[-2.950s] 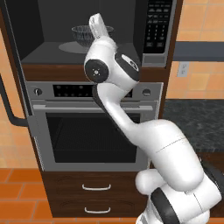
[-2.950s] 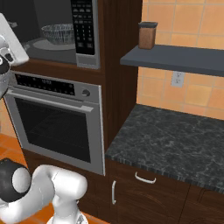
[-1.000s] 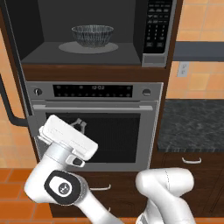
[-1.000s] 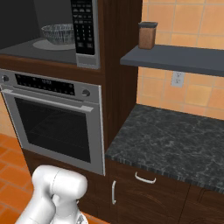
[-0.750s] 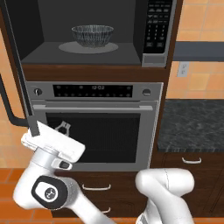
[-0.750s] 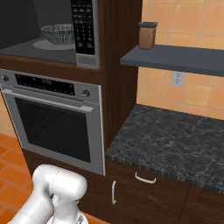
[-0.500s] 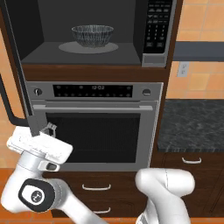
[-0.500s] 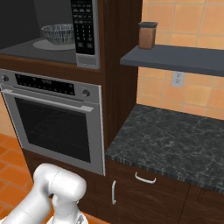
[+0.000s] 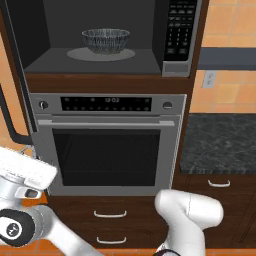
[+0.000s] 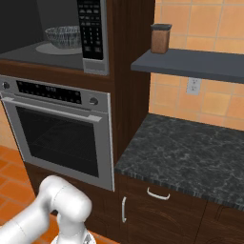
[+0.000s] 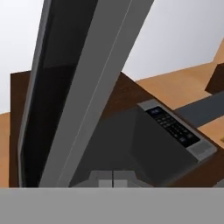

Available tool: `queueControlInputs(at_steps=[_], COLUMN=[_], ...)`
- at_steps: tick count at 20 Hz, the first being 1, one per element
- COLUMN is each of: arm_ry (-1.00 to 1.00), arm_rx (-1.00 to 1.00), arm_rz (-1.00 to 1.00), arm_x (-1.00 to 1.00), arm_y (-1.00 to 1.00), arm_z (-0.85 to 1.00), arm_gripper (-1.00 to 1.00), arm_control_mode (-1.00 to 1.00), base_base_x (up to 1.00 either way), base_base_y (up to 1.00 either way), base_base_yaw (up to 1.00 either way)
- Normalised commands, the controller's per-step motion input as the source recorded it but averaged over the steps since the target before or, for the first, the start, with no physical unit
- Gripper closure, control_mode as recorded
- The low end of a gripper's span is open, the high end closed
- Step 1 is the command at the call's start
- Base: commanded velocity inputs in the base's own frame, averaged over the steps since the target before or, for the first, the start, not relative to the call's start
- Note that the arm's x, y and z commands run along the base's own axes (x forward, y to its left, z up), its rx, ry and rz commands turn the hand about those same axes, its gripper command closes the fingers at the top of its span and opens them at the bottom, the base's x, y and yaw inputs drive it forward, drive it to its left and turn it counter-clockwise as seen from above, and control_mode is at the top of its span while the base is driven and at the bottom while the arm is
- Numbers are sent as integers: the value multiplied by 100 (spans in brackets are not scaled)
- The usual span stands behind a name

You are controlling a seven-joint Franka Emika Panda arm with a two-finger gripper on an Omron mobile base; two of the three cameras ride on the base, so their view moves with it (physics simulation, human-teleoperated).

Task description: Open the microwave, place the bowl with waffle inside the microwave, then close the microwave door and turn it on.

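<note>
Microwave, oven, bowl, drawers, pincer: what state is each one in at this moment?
microwave: open, cavity exposed.
microwave door: swung wide open to the left.
bowl: upright on the turntable inside the microwave.
oven: door shut.
drawers: shut.
cupboard doors: shut.
jar: upright on the shelf, lid on.
pincer: shut, holding nothing, low beside the open door.

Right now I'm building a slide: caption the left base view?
Bowl on the turntable in the open microwave above the oven.
</note>
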Motion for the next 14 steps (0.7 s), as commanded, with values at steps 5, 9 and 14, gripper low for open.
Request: queueControlInputs(at_steps=[5, 9, 14], arm_ry=[-22, -25, -31], arm_rx=[-7, 0, 10], arm_rz=[0, 0, 0], arm_x=[-5, -17, -45], arm_y=[43, 24, -4], arm_z=[31, 44, 48], arm_gripper=[100, 100, 100], arm_control_mode=[-100, -100, -100], base_base_x=[0, 0, 0], base_base_y=[0, 0, 0], base_base_yaw=[0, 0, 0])
